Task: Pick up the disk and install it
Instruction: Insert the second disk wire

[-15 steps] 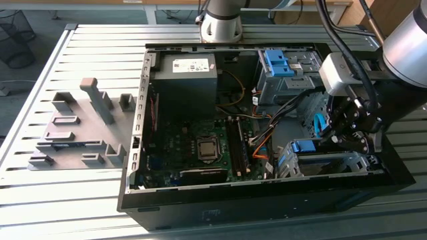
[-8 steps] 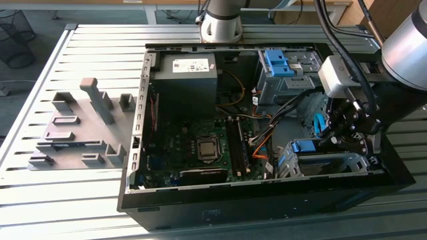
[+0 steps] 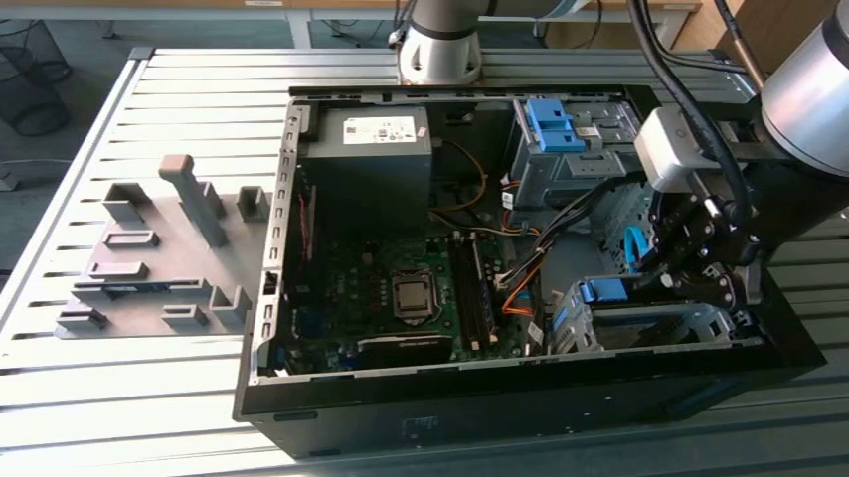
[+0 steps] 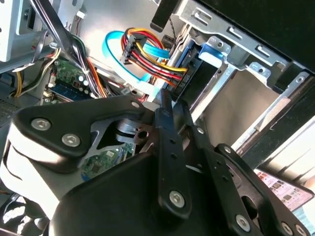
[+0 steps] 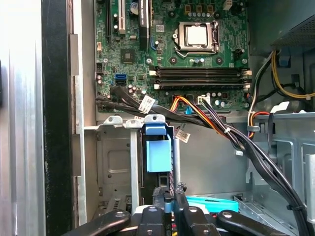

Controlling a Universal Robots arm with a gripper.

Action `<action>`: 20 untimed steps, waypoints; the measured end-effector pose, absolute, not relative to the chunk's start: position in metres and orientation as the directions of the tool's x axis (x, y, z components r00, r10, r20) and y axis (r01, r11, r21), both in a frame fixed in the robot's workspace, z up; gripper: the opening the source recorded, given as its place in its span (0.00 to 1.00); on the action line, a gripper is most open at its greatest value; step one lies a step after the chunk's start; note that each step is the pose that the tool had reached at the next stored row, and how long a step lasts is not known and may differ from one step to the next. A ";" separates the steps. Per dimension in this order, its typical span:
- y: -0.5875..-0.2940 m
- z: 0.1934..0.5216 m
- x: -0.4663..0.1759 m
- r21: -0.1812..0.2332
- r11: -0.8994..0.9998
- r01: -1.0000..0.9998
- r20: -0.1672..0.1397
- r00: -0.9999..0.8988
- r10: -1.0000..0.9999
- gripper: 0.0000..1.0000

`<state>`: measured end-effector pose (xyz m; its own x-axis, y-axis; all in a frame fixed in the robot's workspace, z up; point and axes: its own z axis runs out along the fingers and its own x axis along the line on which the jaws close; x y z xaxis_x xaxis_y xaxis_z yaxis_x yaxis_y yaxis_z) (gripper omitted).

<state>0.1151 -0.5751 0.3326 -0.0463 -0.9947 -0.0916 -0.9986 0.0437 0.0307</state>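
Slatted metal table (image 3: 159,397), open PC case (image 3: 398,417) lying on it. Your gripper (image 3: 690,268) is down inside the case at the drive cage (image 3: 584,328), on the exterior view's right. The disk (image 5: 158,152) sits edge-on in that cage, blue bracket showing. In both wrist views the fingers (image 5: 158,199) look nearly closed, just above the disk's near edge.
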 end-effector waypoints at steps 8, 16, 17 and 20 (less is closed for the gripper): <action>-0.575 0.347 0.115 0.031 0.044 -0.999 -0.092 -0.046 -0.995 0.22; -0.575 0.347 0.115 0.031 0.044 -0.999 -0.092 -0.046 -0.995 0.11; -0.575 0.347 0.115 0.031 0.044 -0.999 -0.092 -0.046 -0.995 0.11; -0.575 0.347 0.115 0.031 0.044 -0.999 -0.092 -0.046 -0.995 0.11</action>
<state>0.1151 -0.5751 0.3473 -0.0463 -0.9947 -0.0922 -0.9986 0.0436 0.0307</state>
